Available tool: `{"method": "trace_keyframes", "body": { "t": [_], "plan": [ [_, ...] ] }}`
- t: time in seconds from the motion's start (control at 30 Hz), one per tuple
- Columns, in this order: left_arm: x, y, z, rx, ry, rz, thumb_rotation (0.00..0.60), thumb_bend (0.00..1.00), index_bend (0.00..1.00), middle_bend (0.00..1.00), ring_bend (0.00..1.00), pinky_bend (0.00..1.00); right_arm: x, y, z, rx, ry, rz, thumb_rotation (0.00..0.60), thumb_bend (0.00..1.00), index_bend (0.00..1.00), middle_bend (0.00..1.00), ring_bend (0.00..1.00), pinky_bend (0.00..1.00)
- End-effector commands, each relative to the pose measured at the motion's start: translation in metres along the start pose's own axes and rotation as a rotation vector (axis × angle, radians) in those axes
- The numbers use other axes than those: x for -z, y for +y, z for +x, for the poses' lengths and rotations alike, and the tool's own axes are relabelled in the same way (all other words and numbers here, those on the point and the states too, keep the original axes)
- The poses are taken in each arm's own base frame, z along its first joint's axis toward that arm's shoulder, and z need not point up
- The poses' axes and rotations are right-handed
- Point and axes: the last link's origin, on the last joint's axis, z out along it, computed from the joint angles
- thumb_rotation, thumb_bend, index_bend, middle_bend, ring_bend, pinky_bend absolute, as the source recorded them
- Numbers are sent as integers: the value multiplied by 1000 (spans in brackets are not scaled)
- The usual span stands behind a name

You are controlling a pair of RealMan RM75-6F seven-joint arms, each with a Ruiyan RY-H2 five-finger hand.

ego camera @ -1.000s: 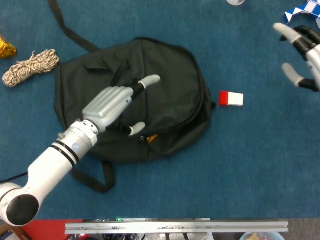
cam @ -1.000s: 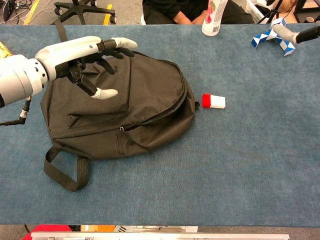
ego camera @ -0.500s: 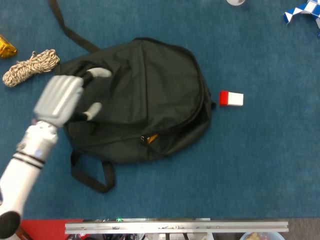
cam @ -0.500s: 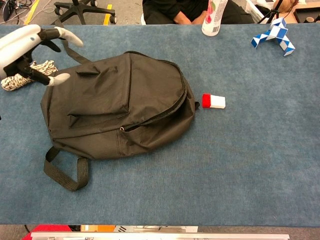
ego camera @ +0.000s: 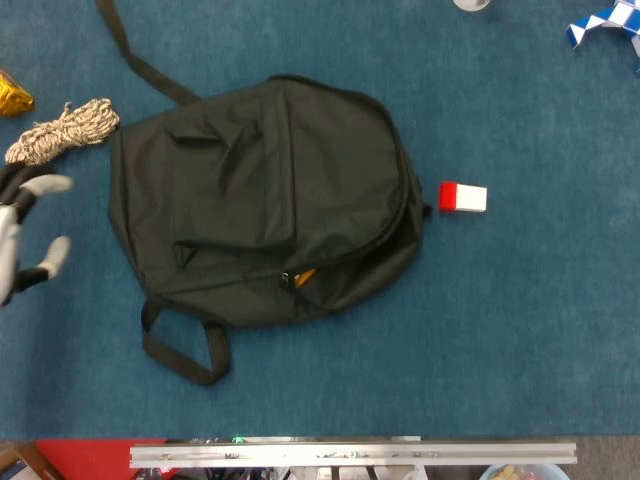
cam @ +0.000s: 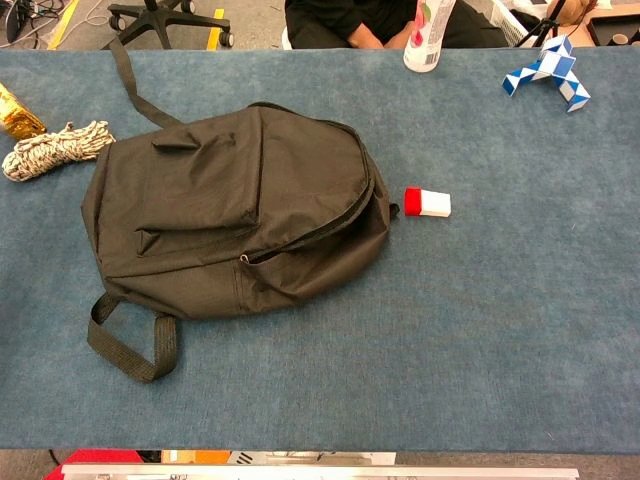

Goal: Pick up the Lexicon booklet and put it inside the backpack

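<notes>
Blue counter (cam: 500, 330). Red and white small box (ego camera: 463, 197) lying mid-right. Coiled rope (cam: 55, 150) at left edge, gold foil packet (cam: 20, 111) just beside it. Blue-white twisty puzzle (cam: 547, 72) far right corner. Bottle (cam: 427, 32) upright at far edge.

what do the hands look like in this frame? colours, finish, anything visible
Only the left hand shows, cut off at the left edge of the head view. Its fingers have pale grey rounded tips on black segments, and a sliver of light silver-grey shell sits at the frame edge. No cables, markings or arm are visible. The chest view shows no hand, and the right hand is out of both views.
</notes>
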Motion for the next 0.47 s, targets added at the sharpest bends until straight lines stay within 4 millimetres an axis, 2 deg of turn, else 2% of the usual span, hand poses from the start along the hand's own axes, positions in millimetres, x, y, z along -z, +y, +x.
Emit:
{"method": "trace_keyframes", "body": {
  "t": [0.03, 0.23, 0.47],
  "plan": [
    [14, -15, 6, 3, 19, 41, 600, 300, 296, 232, 143, 231, 3, 0, 1, 5, 4, -3, 600, 393, 479, 506, 392, 513],
    [29, -26, 10, -9, 44, 78, 600, 300, 301, 237, 142, 231, 6, -2, -1, 20, -40, -14, 600, 397, 479, 508, 392, 497],
    [31, -30, 10, -7, 43, 90, 600, 300, 302, 237, 142, 231, 4, -8, -4, 13, -71, -3, 600, 399, 479, 508, 392, 497]
  ]
}}
